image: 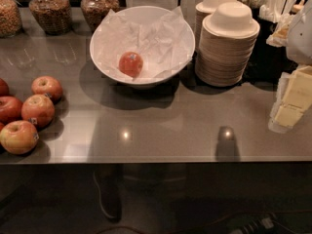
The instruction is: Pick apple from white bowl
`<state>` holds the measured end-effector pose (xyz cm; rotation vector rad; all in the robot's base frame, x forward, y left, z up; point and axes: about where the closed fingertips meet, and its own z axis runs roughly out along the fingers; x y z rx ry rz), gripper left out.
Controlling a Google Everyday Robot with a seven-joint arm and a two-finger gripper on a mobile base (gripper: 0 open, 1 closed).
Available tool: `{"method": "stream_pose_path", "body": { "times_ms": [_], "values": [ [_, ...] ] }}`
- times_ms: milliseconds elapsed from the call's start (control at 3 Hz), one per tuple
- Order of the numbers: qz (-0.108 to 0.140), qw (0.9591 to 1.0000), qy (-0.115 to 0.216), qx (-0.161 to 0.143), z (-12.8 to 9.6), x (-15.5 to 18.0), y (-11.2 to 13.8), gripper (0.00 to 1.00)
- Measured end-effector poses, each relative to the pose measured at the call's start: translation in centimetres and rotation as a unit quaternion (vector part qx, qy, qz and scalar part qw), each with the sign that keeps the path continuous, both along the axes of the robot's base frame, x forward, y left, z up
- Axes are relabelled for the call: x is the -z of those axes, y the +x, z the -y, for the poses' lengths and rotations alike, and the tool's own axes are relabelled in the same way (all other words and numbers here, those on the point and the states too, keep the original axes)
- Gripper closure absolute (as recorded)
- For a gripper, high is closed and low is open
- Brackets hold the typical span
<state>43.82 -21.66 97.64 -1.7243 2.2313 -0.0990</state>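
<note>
Single camera, high, near, facing down at counter (161,126) — gripper partly seen at right.

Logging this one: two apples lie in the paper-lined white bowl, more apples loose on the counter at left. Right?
No: the camera view shows only one apple in the white bowl. The paper lining and the loose apples at left are as stated. The gripper is partly in view.

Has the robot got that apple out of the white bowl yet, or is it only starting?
Nothing looks done yet: the apple lies on the crumpled paper inside the white bowl. Nothing is in hand; the gripper is open at the right edge of the view. Reaching in, gripping and lifting the apple all remain.
</note>
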Motion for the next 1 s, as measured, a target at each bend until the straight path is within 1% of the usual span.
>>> {"method": "stream_pose_path", "body": {
  "times_ms": [333, 667, 1000],
  "values": [
    [0.000, 1.0000, 0.000, 0.000, 0.0, 0.0, 0.0, 0.00],
    [0.032, 0.9991, 0.021, -0.019, -1.0, -0.5, 1.0, 0.00],
    [0.082, 0.9913, 0.075, -0.071, -4.2, -0.9, 3.7, 0.00]
  ]
}}
